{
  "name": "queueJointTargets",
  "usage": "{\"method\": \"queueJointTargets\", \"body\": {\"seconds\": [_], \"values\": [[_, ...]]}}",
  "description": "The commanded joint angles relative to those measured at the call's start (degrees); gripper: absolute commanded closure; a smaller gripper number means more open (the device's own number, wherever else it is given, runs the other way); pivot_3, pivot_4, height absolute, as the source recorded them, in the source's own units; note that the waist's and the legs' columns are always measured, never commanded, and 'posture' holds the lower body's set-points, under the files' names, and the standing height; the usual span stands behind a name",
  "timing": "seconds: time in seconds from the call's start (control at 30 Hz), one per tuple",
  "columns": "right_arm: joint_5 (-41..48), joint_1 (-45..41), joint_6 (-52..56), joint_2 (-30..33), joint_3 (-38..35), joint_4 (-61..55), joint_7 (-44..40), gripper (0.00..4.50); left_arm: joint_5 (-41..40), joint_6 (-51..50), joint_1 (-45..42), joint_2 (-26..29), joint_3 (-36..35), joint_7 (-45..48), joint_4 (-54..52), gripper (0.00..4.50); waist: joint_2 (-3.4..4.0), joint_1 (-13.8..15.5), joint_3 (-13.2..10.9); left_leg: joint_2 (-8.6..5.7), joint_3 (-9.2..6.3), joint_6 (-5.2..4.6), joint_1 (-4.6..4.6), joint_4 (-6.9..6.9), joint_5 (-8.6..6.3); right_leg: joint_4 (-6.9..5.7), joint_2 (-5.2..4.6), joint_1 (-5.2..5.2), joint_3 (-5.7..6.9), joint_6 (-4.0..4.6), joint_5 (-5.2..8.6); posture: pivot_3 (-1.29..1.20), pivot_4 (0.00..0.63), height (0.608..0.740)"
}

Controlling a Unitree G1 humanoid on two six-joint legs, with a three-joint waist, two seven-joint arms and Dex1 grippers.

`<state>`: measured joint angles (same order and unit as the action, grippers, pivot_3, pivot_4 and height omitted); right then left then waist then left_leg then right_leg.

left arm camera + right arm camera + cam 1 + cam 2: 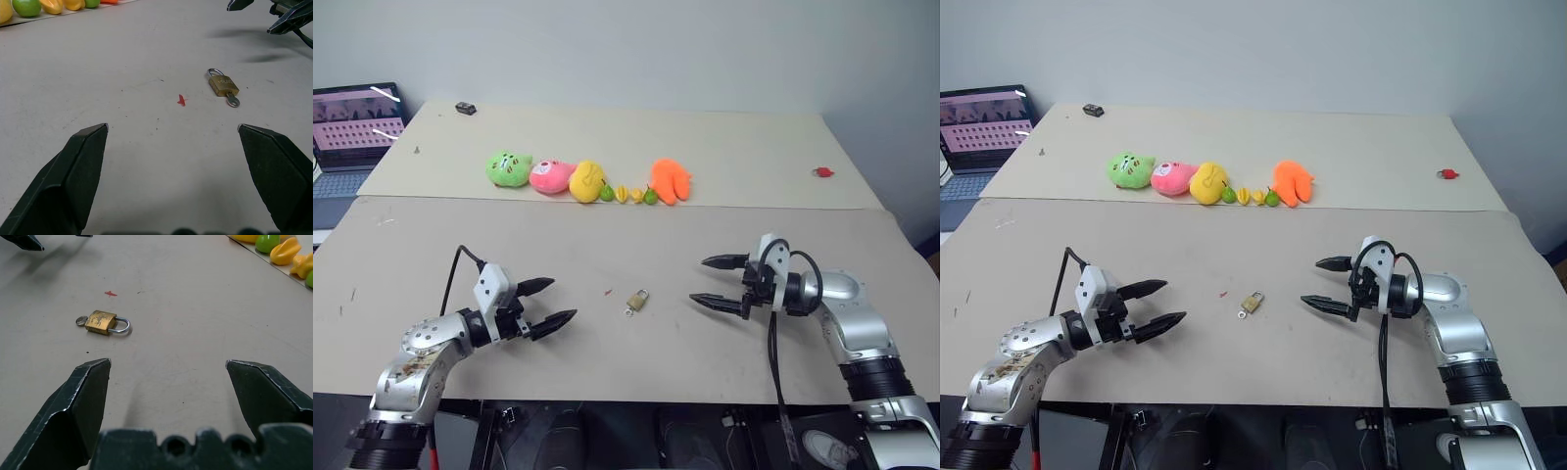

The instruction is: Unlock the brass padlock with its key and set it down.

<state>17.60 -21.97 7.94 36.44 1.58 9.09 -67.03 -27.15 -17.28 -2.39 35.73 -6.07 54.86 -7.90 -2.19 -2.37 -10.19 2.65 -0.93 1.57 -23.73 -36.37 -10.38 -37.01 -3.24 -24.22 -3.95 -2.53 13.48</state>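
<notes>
Both jaws gape empty beside the brass padlock, its key shank hidden inside.

Two beige tables butted edge to edge. Near one: padlock w/ key in its base, lying flat mid-table, red speck just beside. Far one: row of plush toys & toy fruits, red bit at right, dark item back left.

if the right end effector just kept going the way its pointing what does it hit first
Most likely the brass padlock, lying on the table with the key in its base. The open right end effector points toward it, slightly downward, with bare tabletop between. Depth is unclear, so it might touch the table first.
</notes>
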Motion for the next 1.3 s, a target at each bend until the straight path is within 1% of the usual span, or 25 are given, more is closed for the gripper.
{"method": "queueJointTargets", "body": {"seconds": [0.03,0.1,0.17,0.33,0.37,0.5,0.63,0.87,1.13,1.3], "values": [[-0.50,-0.25,-2.89,0.88,0.86,-2.52,-1.95,0.04,-1.93,2.67,-1.71,-0.12,-1.39,3.10,0.15,0.00,0.00,0.01,0.00,0.00,0.00,0.00,0.00,0.00,0.00,0.00,0.00,0.00,0.00,0.00,0.00,0.00,0.150,0.722],[-4.16,-2.67,-8.67,0.12,4.40,-0.31,-4.09,0.04,-3.46,5.17,-2.77,0.35,-0.41,8.91,0.34,0.00,0.00,0.01,0.00,0.00,0.00,0.00,0.00,0.00,0.00,0.00,0.00,0.00,0.00,0.01,-0.01,0.00,0.150,0.722],[-6.58,-5.44,-13.87,-1.25,6.24,2.99,-4.53,0.04,-2.69,9.42,-3.32,0.27,0.37,12.40,0.64,0.00,0.00,-0.30,0.00,0.01,0.02,0.00,0.02,-0.02,0.00,0.00,0.02,-0.01,0.01,0.00,0.00,0.00,0.150,0.722],[-8.97,-10.10,-23.31,-3.56,9.49,10.08,-7.34,0.04,-1.76,13.85,-4.46,0.15,1.29,15.24,0.34,0.00,0.00,-0.13,0.00,0.03,0.05,0.00,0.07,0.01,0.00,0.00,0.03,0.03,-0.01,0.05,-0.03,0.00,0.150,0.722],[-9.56,-11.14,-25.03,-3.96,10.09,11.74,-7.82,0.04,-1.80,13.89,-4.32,0.54,1.33,15.63,-0.06,0.00,0.00,-0.10,0.00,0.03,0.04,0.00,0.03,0.00,0.00,0.00,0.02,0.02,-0.01,0.23,-0.13,0.00,0.150,0.722],[-9.90,-14.77,-28.76,-5.49,11.68,16.87,-11.02,0.04,-2.01,13.69,-2.49,2.75,0.69,17.19,-1.36,0.00,0.00,-0.10,0.00,0.02,0.04,0.00,-0.01,-0.01,0.00,0.01,0.01,0.00,0.00,0.24,-0.14,0.00,0.150,0.722],[-10.04,-16.78,-30.75,-7.24,13.14,20.71,-14.10,0.04,-3.33,12.14,0.08,4.33,-0.27,16.72,-3.21,0.00,0.00,-0.12,0.00,0.04,0.04,0.00,0.05,0.00,0.00,-0.01,0.02,0.01,-0.01,0.25,-0.14,0.00,0.150,0.722],[-11.62,-19.97,-35.49,-12.08,15.39,29.10,-16.41,0.04,-4.66,10.43,4.10,4.92,-1.35,15.38,-8.22,0.00,0.01,-0.19,-0.01,0.06,0.04,0.00,0.06,0.00,0.00,-0.04,0.03,0.01,-0.01,0.28,-0.14,0.00,0.150,0.722],[-14.54,-26.35,-40.52,-17.71,15.68,40.42,-16.05,0.04,-5.69,9.49,6.06,5.29,-2.55,13.50,-10.71,0.00,0.01,-0.27,-0.01,0.07,0.03,0.00,0.13,0.01,0.00,-0.06,0.03,0.04,0.00,0.31,-0.13,0.00,0.150,0.722],[-16.25,-29.80,-43.81,-19.02,15.65,45.92,-16.54,0.04,-6.19,8.72,7.06,4.96,-3.22,12.13,-12.47,0.00,0.02,-0.26,-0.02,0.07,0.04,0.00,0.13,0.02,0.00,-0.06,0.03,0.03,0.00,0.32,-0.13,0.00,0.150,0.722]]}}
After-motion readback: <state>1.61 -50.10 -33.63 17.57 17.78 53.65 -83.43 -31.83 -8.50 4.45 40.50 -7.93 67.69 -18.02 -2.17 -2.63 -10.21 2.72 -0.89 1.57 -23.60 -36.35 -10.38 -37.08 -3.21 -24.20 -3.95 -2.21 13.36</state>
